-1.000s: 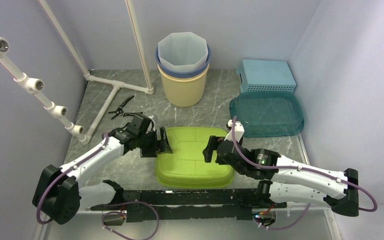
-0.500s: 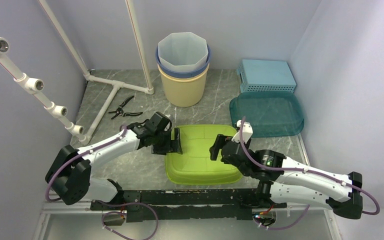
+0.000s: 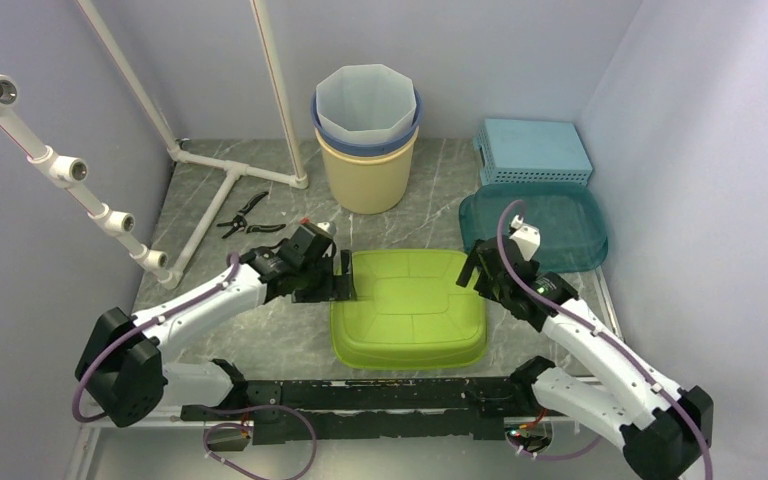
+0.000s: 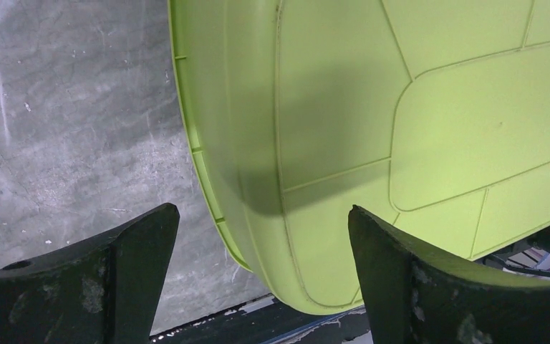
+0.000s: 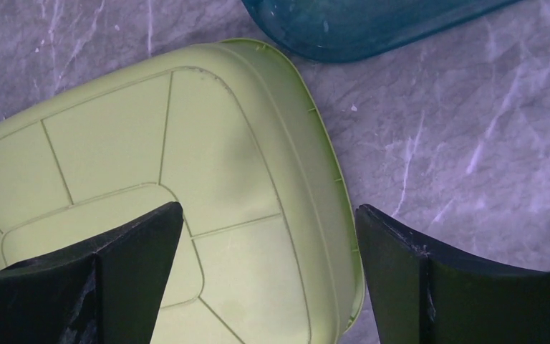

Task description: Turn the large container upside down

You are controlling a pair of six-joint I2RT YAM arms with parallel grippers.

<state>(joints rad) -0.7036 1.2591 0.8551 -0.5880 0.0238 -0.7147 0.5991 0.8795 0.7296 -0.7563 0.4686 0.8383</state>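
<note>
Bases of the two arms sat at the near edge of the marble-patterned table (image 3: 260,340), and just beyond them lay the green tub (image 3: 410,310), flat on the tabletop with its ribbed underside facing up and its rim down. That was the pose the job asked for, so to my eye the turning looked finished. The left gripper (image 3: 343,285) hung just beside the tub's left edge with its jaws spread wide. Its wrist view showed the dark fingers (image 4: 136,251) straddling the tub's rounded side wall from above, clamped on nothing. The right gripper (image 3: 475,268) stood at the tub's far right corner, likewise gaping. Its fingers (image 5: 136,251) straddled that corner, one over the tub's base and the other over bare table, and pinched nothing. I took both wide, empty stances as hands let go of a load that now rested on its own rim and needed no support. Just past that corner lay a translucent teal tray (image 3: 535,230), near the tub but apart from it as far as I could tell. Behind the tray sat a light-blue perforated basket (image 3: 533,150). Farther back, in the middle, stood nested buckets (image 3: 365,130), with pliers (image 3: 245,218) and a white pipe frame (image 3: 230,170) off to the left, all well clear of the work.
</note>
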